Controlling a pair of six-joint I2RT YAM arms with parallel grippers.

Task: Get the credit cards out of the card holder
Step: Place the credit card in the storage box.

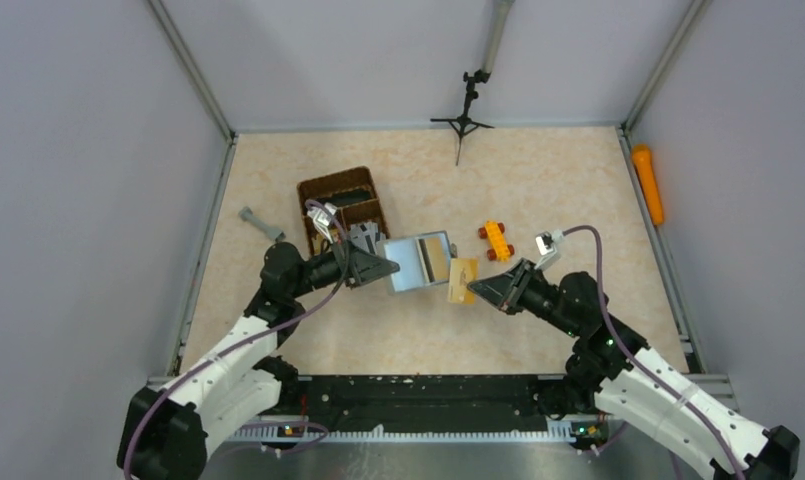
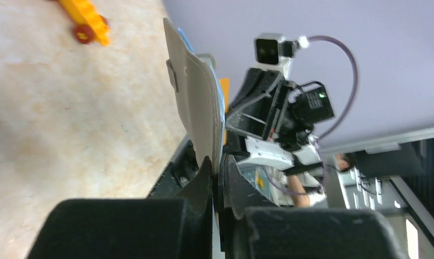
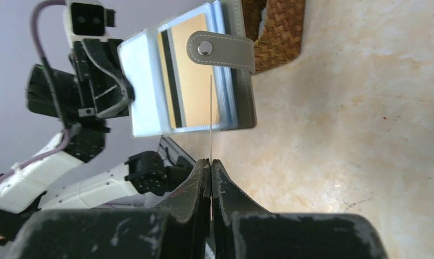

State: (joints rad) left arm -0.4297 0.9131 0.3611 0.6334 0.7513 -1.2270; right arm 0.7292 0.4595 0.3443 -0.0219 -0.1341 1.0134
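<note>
I see my left fingers point(image 2: 201, 182) clamped on the left edge of the open card holder point(image 1: 418, 261), raised off the tabletop point(image 1: 538, 180). My right fingers point(image 3: 196, 183) pinch a tan credit card point(image 1: 462, 280) just right of the holder.

Card holder point(image 1: 410, 262): grey folding case, open, pale blue-grey inside, snap strap point(image 3: 221, 50) flopped over front. Tilted up, one edge pinched in left gripper point(image 1: 386, 268). Striped tan card point(image 3: 192, 81) sits in clear pocket. Second tan card point(image 1: 462, 281) at holder's right edge, clamped in right gripper point(image 1: 476, 287).
</note>
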